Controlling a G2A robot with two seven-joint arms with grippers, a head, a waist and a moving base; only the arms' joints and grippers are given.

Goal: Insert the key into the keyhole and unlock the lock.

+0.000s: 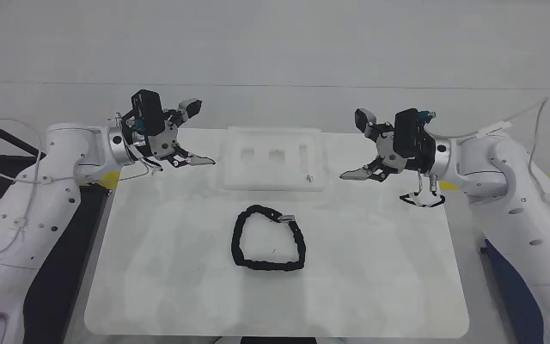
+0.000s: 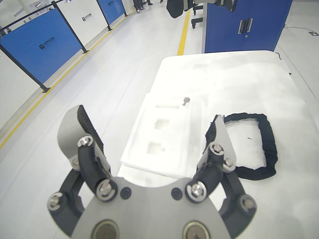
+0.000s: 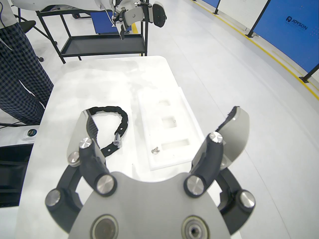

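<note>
Not started. My left gripper [image 1: 204,133], right gripper [image 1: 352,144] both wide open, hold nothing. Untouched key [image 1: 307,179] lies on white tray [image 1: 236,168]; lock [image 1: 268,241] looks closed.

Your desk [image 1: 387,275] is a white top with rounded corners. At the middle of its far edge you have a white foam tray [image 1: 236,170] lying flat, with three rectangular recesses cut into it. Nearer the robot, close to the tray but apart from it, lies the lock [image 1: 237,243]: a black sleeved chain in a closed loop, flat on the desk, its short metal end [image 1: 289,220] on the side toward the tray.
</note>
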